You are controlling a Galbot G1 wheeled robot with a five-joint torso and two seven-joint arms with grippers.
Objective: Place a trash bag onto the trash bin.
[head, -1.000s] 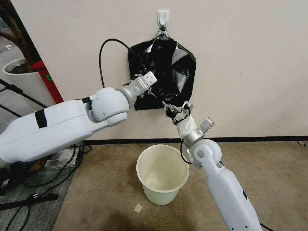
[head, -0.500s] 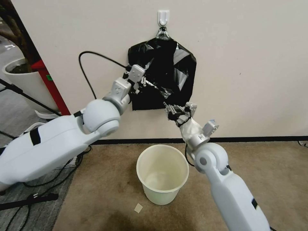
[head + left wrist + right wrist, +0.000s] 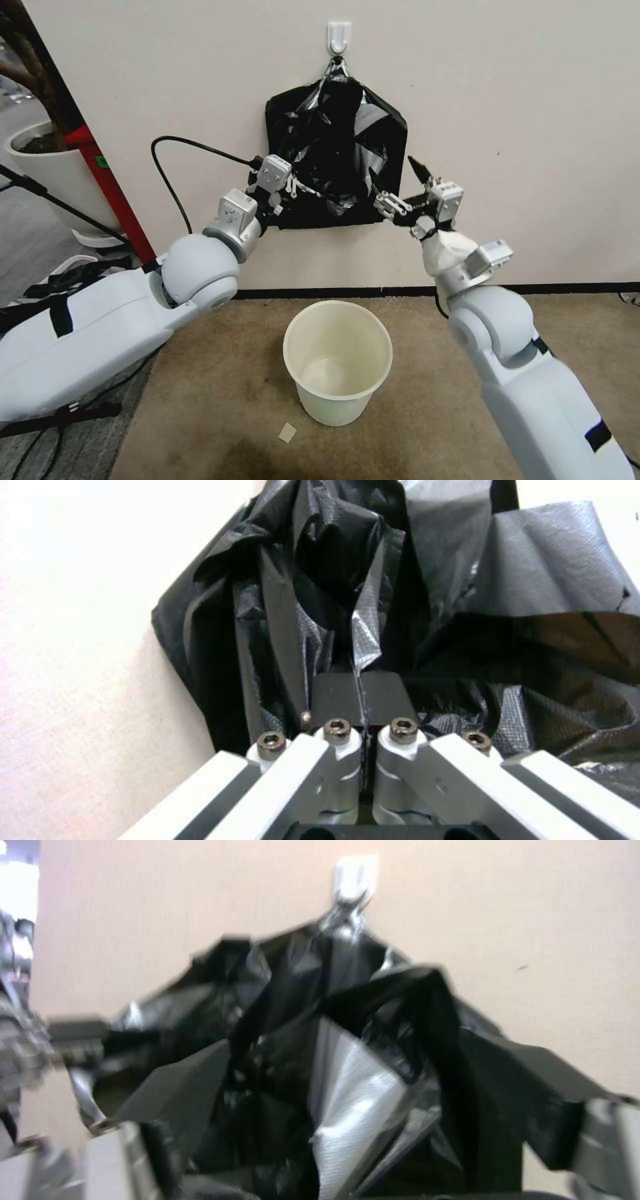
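The left gripper (image 3: 293, 185) is pinching the glossy black plastic trash bag (image 3: 337, 143) shut at nine o'clock; the right gripper (image 3: 400, 193), spread open, is hovering at three.

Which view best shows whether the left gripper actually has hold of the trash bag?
The left wrist view: the left gripper has its two dark pads pressed together on a fold of the trash bag. The head view shows that gripper at the bag's lower left edge. The right wrist view shows mainly bag.

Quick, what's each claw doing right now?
Left claw: closed, pinching a fold of the trash bag.
Right claw: open at the bag's right edge, holding nothing.
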